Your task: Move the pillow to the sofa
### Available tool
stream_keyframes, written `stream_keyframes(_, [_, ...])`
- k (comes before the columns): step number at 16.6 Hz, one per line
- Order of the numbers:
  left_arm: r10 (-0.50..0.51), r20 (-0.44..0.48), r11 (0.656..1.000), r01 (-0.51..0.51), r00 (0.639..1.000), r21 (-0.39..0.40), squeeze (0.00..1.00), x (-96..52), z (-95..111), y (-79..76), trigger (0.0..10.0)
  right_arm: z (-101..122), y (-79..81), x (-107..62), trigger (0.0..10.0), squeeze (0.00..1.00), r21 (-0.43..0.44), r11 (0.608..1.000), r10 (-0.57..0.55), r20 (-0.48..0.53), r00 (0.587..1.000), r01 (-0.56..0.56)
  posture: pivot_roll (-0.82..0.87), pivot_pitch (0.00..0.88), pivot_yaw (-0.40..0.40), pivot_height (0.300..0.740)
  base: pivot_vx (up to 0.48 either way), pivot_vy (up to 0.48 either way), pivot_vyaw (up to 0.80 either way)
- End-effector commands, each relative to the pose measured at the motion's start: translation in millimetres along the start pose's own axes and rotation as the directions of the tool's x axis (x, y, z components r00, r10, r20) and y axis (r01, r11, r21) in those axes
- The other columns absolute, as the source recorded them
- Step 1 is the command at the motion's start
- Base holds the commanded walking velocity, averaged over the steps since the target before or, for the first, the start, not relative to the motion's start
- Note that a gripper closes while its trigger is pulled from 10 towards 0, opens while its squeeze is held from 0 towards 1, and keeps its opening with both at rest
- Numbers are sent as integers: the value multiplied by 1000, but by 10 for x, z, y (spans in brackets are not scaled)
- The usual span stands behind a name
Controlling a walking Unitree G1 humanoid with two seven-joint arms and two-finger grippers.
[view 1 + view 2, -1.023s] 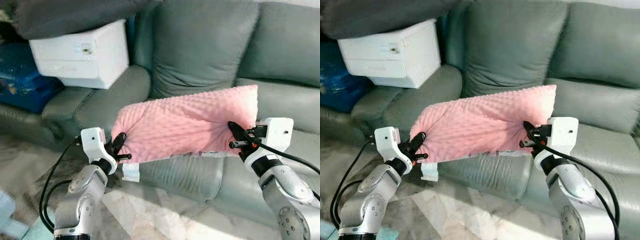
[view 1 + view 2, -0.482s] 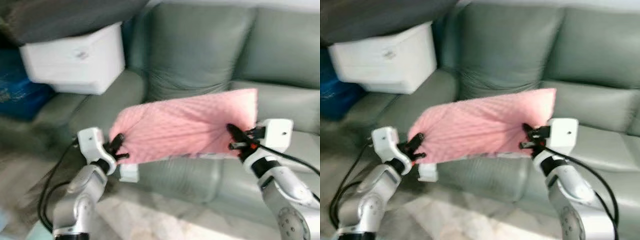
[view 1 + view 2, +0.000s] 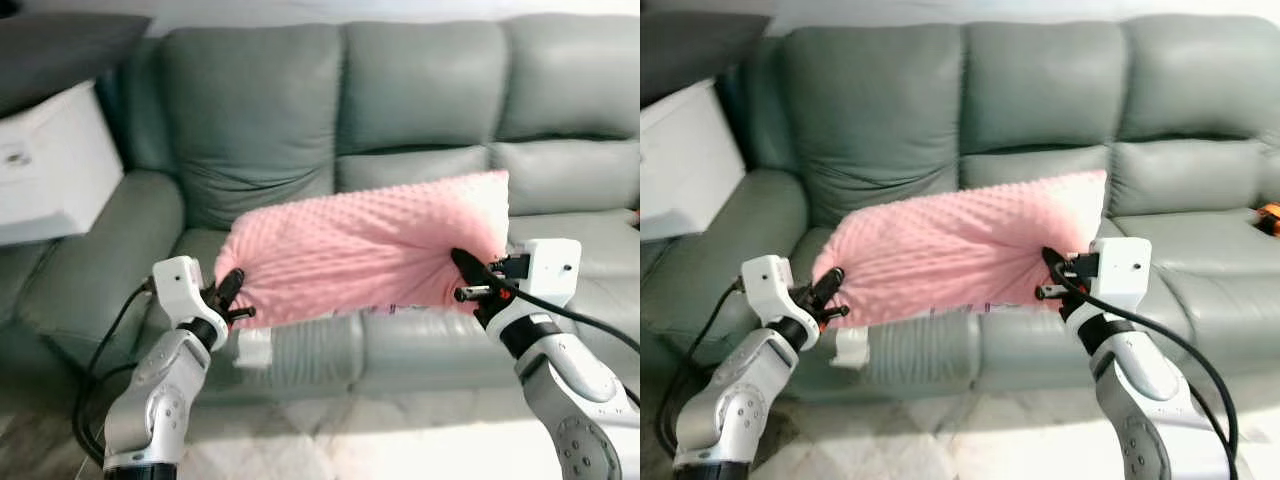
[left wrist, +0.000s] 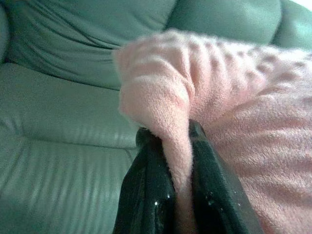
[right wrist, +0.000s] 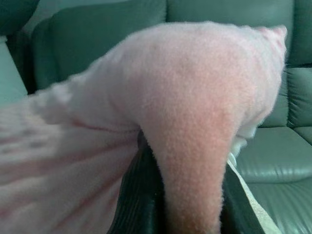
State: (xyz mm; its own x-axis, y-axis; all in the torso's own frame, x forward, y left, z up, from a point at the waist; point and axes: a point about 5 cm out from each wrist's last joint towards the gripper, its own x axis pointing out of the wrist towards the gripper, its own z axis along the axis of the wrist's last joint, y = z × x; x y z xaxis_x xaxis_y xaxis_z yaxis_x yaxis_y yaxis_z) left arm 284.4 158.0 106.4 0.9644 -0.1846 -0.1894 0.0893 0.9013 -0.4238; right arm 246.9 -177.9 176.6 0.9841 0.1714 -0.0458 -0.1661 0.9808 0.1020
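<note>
A pink dimpled pillow [image 3: 365,245] hangs stretched between my two grippers, in front of the grey-green sofa [image 3: 420,110] and above the front of its seat. My left gripper [image 3: 232,297] is shut on the pillow's left corner; its wrist view has pink fabric [image 4: 178,161] pinched between the black fingers [image 4: 146,195]. At the pillow's right end my right gripper [image 3: 464,280] is shut on a fold of it [image 5: 190,161]. A white tag [image 3: 254,348] dangles below the pillow's left end.
A white box [image 3: 45,165] stands on the sofa's left armrest [image 3: 95,260] with a dark cushion [image 3: 60,45] above it. A small orange object [image 3: 1270,218] lies on the far right seat. Pale marble floor [image 3: 350,445] runs below the sofa front.
The camera has swung to the right, so the sofa now lies square ahead and the white box has slid to the left edge. Both grippers hold the pillow as before.
</note>
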Motion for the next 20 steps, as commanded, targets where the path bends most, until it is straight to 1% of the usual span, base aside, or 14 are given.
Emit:
stream_keyframes(1, [9, 7, 1000, -10, 1000, 8, 0, -2, 22, 6, 10000, 82, 1, -5, 10000, 0, -17, 1000, 0, 37, 999, 1, -222, 0, 32, 740, 0, 0, 0])
stream_keyframes(5, [5, 1, 1000, -5, 1000, 15, 0, 4, 23, 15, 10000, 79, 24, 1, 10000, 0, -21, 1000, 7, 39, 999, -7, -222, 0, 35, 740, 0, 0, 0])
stream_keyframes(6, [4, 0, 1000, -4, 1000, 16, 0, 7, 25, 15, 10000, 78, 26, 3, 10000, 0, -21, 1000, 7, 40, 999, -6, -222, 0, 36, 740, 0, -240, 0])
stream_keyframes(20, [-3, -10, 999, 3, 1000, 38, 0, 19, 26, 28, 10000, 59, 39, 17, 10000, 0, -12, 1000, -1, 48, 999, 1, -215, 0, 54, 740, 0, -320, 0])
